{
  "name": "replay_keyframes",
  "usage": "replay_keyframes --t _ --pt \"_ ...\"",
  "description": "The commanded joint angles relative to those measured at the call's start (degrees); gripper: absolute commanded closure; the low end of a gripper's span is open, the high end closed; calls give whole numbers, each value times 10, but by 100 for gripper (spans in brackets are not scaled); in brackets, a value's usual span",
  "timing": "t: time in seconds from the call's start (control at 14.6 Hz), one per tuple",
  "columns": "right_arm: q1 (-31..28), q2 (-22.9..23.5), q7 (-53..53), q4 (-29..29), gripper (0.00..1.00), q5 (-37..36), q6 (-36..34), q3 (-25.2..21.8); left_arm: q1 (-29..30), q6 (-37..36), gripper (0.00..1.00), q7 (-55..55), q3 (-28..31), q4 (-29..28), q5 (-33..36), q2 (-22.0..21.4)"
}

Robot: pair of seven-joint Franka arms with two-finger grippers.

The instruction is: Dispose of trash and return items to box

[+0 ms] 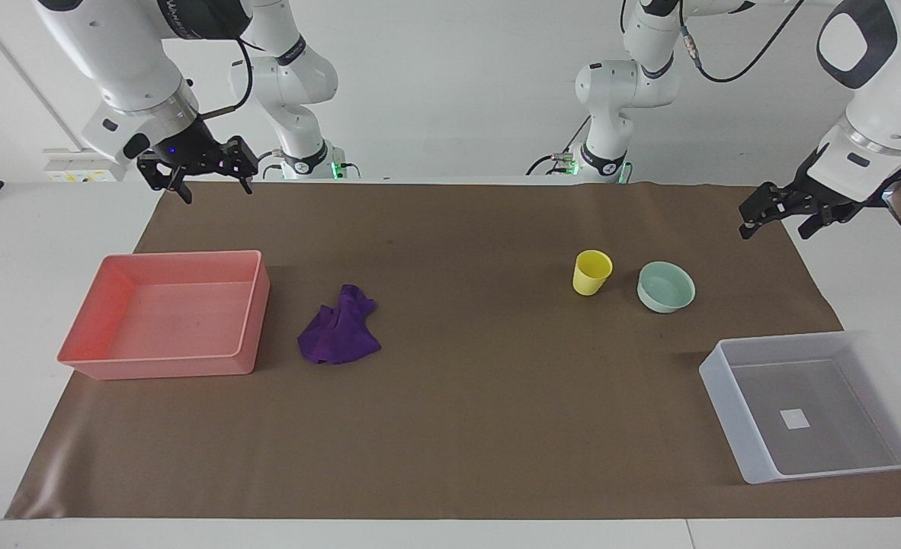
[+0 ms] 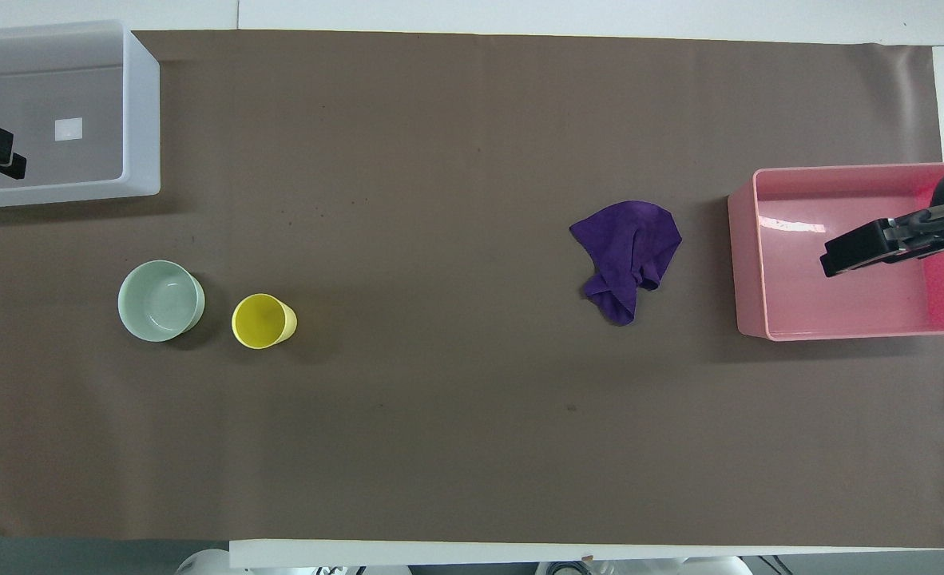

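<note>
Start layout. I find the purple rag (image 1: 339, 327) crumpled on the counter (image 1: 450, 427), just beside the pink tray (image 1: 246, 320), toward the right arm's end. The right gripper (image 1: 206, 179), jaws wide with nothing between them, hangs over the counter's edge near that tray, so I judge this arm nearer the rag. The yellow cup (image 1: 591, 272), mint bowl (image 1: 665, 286) and white box (image 1: 725, 396) sit toward the left arm's end, where the left gripper (image 1: 772, 216) waits, jaws apart.

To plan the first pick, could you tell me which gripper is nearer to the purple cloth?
The right gripper: raised at the purple cloth's end, near the pink tray. The left gripper hangs at the other end.
</note>
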Motion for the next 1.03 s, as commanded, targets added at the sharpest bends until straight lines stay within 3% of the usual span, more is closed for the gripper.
replay_keyframes --t 0.0,0.27,0.41,0.55,0.82,0.96 --pt "-8 -12 2 -13 0 6 1 5 2 -14 0 3 -1 11 8 -1" --pt "-10 -11 7 -14 0 6 -3 5 3 -14 0 4 -1 9 9 -2" --pt "-2 -11 8 -28 0 6 37 5 11 -6 0 2 -2 0 10 -8" --pt "3 2 10 -33 0 17 66 6 12 52 0 -2 -2 -108 11 -60" --pt "56 48 40 -66 0 24 160 6 13 296 0 -38 -2 -444 11 -205" --pt "70 65 57 -106 0 24 226 6 17 340 0 -38 -2 -523 11 -215"
